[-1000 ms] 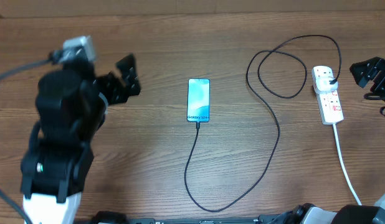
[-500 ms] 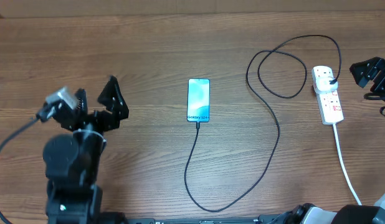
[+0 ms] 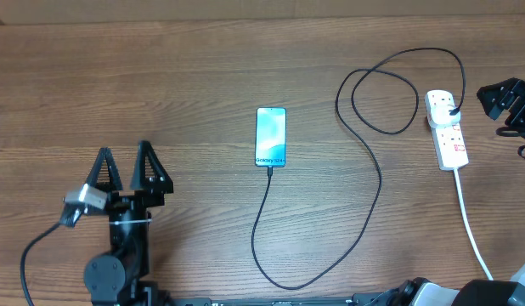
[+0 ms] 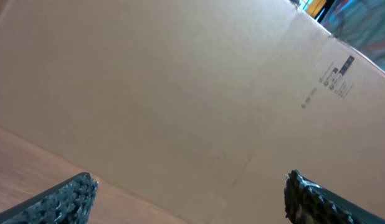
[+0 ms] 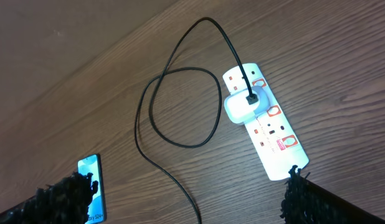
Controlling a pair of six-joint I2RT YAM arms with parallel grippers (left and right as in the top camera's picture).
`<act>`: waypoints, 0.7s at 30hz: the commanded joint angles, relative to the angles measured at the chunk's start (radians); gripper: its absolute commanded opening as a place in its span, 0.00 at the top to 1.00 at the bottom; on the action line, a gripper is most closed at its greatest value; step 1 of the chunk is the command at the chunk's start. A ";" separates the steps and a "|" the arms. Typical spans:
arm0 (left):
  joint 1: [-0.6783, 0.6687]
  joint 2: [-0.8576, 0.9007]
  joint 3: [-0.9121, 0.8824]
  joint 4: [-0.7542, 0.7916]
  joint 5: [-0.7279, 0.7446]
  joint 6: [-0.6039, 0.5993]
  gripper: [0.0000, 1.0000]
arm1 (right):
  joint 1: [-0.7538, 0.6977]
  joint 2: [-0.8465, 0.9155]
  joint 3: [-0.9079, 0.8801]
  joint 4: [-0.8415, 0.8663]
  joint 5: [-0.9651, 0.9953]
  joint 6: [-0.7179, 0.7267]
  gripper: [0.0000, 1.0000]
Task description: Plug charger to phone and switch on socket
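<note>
Soft, even light covered the wooden table, shadows faint. The phone screen glowed bright cyan. The left wrist view looked slightly blurred.

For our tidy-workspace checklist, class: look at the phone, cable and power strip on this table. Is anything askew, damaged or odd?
Nothing looks damaged or spilled. The phone lies flat, screen up. The only untidy thing is the charger cable, whose slack crosses itself in a loose loop beside the socket.

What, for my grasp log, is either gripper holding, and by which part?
Nothing. The left gripper is open and empty; the right gripper is open beside the socket, touching neither it nor the charger.
</note>
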 commanded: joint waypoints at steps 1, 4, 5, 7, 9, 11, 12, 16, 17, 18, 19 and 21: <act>0.024 -0.065 -0.062 0.026 -0.031 -0.006 0.00 | 0.003 0.004 0.000 0.005 -0.005 0.000 0.00; 0.042 -0.121 -0.105 0.029 -0.032 -0.006 0.00 | 0.003 0.004 0.000 0.005 -0.005 0.000 0.00; 0.045 -0.136 -0.117 0.029 -0.033 -0.006 0.00 | 0.003 0.004 0.000 0.005 -0.005 0.000 0.00; 0.048 -0.162 -0.138 0.029 -0.035 -0.006 0.00 | 0.003 0.004 0.000 0.005 -0.005 0.000 0.00; 0.048 -0.178 -0.154 0.032 -0.039 -0.006 0.00 | 0.003 0.004 0.000 0.005 -0.005 0.000 0.00; 0.048 -0.184 -0.166 0.032 -0.042 -0.006 0.00 | 0.003 0.004 0.000 0.005 -0.005 0.000 0.00; 0.048 -0.187 -0.172 0.030 -0.042 -0.005 0.00 | 0.003 0.004 0.000 0.005 -0.005 0.000 0.00; 0.048 -0.207 -0.183 -0.005 -0.049 -0.005 0.00 | 0.003 0.004 0.000 0.005 -0.005 0.000 0.00; 0.048 -0.217 -0.183 -0.024 -0.050 -0.005 0.00 | 0.003 0.004 0.000 0.005 -0.005 0.000 0.00; 0.048 -0.229 -0.183 -0.040 -0.058 -0.005 0.00 | 0.003 0.004 0.000 0.005 -0.005 0.000 0.00; 0.048 -0.241 -0.183 -0.060 -0.061 -0.005 0.00 | 0.003 0.004 0.000 0.005 -0.005 0.000 0.00; 0.048 -0.267 -0.183 -0.098 -0.069 -0.005 0.00 | 0.003 0.004 0.000 0.005 -0.005 0.000 0.00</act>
